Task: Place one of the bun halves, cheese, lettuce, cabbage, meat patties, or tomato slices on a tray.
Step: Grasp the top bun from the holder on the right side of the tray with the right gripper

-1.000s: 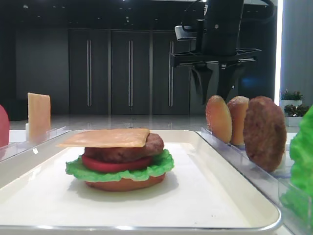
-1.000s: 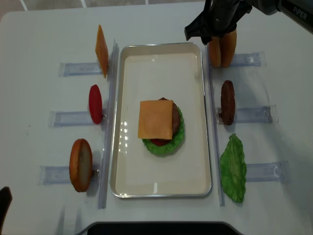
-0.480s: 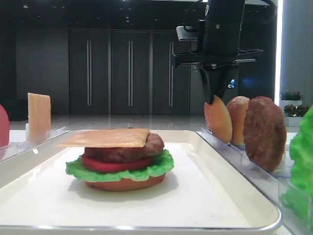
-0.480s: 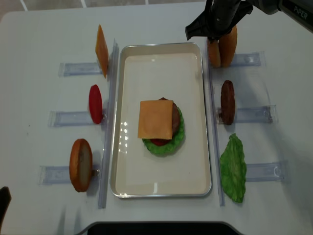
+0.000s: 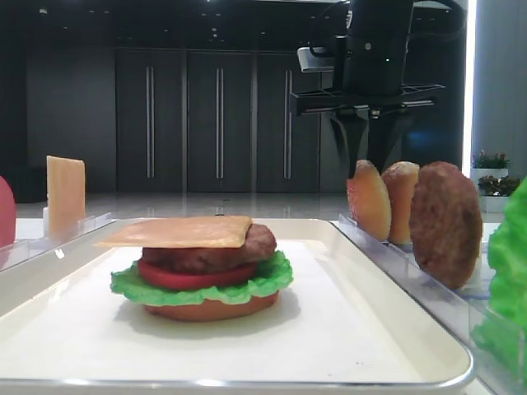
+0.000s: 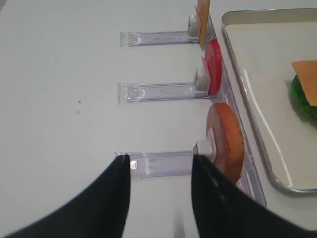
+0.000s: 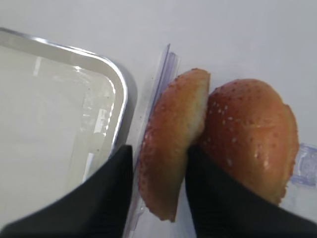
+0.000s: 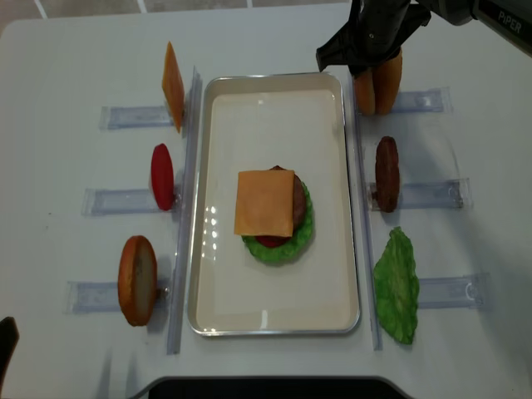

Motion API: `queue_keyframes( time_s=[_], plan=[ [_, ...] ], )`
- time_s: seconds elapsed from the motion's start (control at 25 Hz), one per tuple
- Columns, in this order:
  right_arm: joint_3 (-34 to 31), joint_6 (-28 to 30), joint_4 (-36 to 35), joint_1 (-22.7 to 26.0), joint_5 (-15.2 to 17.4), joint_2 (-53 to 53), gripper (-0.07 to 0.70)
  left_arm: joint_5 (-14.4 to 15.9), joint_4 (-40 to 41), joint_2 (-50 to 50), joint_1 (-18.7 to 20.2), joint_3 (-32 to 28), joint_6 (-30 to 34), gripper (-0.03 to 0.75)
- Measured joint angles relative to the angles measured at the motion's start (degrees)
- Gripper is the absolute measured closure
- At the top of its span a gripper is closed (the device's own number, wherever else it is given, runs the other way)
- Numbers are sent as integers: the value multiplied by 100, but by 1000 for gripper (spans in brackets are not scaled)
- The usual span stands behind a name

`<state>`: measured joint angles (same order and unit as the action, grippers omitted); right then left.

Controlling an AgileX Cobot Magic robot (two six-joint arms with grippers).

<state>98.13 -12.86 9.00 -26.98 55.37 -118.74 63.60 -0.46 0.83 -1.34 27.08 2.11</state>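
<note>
Golden-tan and speckled with sesame, two bun halves [image 7: 218, 144] stand on edge side by side on a clear plastic rack [image 8: 424, 100] at the upper right of the overhead view, just right of the white tray [image 8: 274, 320]. In the right wrist view the nearer half [image 7: 171, 144] leans against the domed one [image 7: 250, 139]; its long axis runs from upper right to lower left of the frame, with its pale cut face turned toward the dome.

The right gripper [image 7: 159, 191] reaches down over that nearer half, one dark finger [image 7: 111, 191] on either flank; whether the fingers press the bun cannot be told.

On the tray sits a stack: a cheese slice [image 8: 264, 202] on top, a patty and tomato beneath, lettuce [image 8: 283, 247] around a bottom bun.

The left gripper [image 6: 161, 198] hangs high at the overhead frame's bottom left, its fingers apart, nothing between them, over a rack [image 6: 158, 162] holding another bun half [image 6: 225, 140] upright.
</note>
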Motion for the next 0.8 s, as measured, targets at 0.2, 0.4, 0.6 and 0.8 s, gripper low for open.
queue_keyframes(
  time_s=[0.2, 0.4, 0.6, 0.8],
  plan=[
    [0, 10, -18, 0, 29, -19, 357, 0, 0, 0, 0, 0, 0, 423],
    [0, 16, -18, 0, 43, -19, 355, 0, 0, 0, 0, 0, 0, 430],
    [0, 16, -18, 0, 31, -30, 355, 0, 0, 0, 0, 0, 0, 430],
    [0, 16, -18, 0, 26, -30, 335, 0, 0, 0, 0, 0, 0, 432]
  ],
)
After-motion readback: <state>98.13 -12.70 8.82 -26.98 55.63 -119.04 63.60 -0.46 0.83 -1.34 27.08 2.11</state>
